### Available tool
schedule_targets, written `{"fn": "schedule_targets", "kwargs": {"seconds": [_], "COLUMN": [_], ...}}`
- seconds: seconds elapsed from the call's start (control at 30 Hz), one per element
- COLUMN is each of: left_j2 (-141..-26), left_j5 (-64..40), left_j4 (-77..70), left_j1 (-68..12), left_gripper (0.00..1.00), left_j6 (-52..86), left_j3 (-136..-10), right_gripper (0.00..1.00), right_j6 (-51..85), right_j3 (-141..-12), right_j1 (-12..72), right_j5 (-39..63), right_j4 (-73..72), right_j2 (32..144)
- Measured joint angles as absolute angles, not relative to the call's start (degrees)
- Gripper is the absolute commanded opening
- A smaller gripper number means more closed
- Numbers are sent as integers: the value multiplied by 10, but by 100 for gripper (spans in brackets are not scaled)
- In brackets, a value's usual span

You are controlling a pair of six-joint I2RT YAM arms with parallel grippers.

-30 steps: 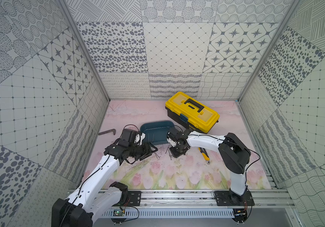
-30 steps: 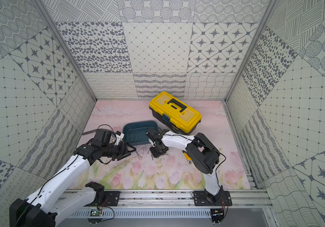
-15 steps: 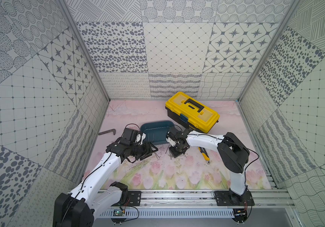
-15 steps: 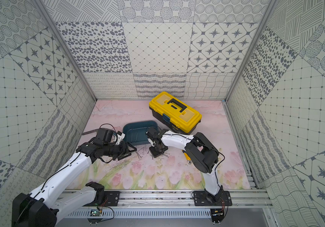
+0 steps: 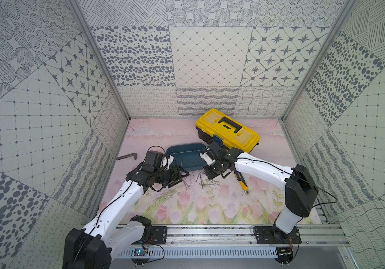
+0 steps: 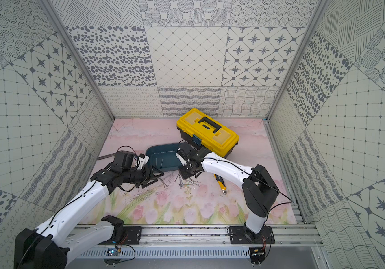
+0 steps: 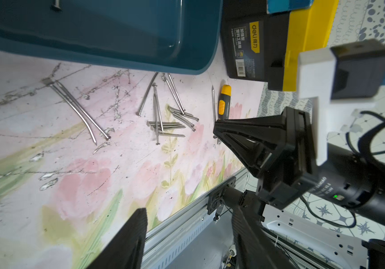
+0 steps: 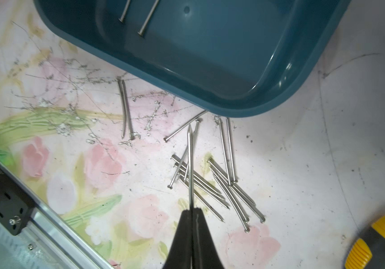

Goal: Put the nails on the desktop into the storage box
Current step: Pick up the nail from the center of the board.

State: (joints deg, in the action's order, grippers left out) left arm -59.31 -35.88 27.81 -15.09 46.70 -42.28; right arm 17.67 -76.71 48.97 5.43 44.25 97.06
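Observation:
Several grey nails (image 8: 212,184) lie in a loose heap on the pink tulip-printed desktop (image 5: 186,209), just in front of the teal storage box (image 5: 184,156). My right gripper (image 8: 192,210) is shut on one nail (image 8: 189,163) that sticks out from its fingertips over the heap. Two nails (image 8: 144,21) lie inside the box. A separate pair of nails (image 7: 77,109) lies left of the heap, near my left gripper (image 7: 188,209), which is open with nothing between its fingers. In both top views the grippers (image 6: 154,178) (image 6: 186,172) hang low at the box's front edge.
A yellow-lidded black toolbox (image 5: 227,130) stands behind and right of the box. A yellow-and-black utility knife (image 5: 241,182) lies right of the heap, under the right arm. A dark L-shaped bar (image 5: 127,157) lies by the left wall. The rail runs along the front edge.
My right gripper has closed on a nail from the heap. The left gripper's jaws have opened a little wider. The left arm has hardly shifted, but the right gripper has risen.

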Motion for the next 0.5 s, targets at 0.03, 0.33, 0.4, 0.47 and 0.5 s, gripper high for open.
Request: {"fn": "schedule_targets", "kwargs": {"seconds": [0.03,0.33,0.4,0.47,0.5], "left_j2": [-593,-612,-620,-626,-629], "left_j5": [-364,-399,-405,-410,-412], "left_j4": [262,110,84,62,53], "left_j1": [-151,-155,-162,-172,-176], "left_gripper": [65,65,65,64,64], "left_j6": [476,576,590,603,606], "left_j3": [-419,-403,-408,-416,-421], "right_gripper": [0,0,0,0,0], "right_j6": [183,239,248,256,262], "right_j3": [-767,-785,-799,-814,-821], "right_j1": [488,482,482,482,482], "right_j5": [59,98,104,113,118], "right_j4": [444,451,453,452,452], "right_j2": [959,903,903,903,903]}}
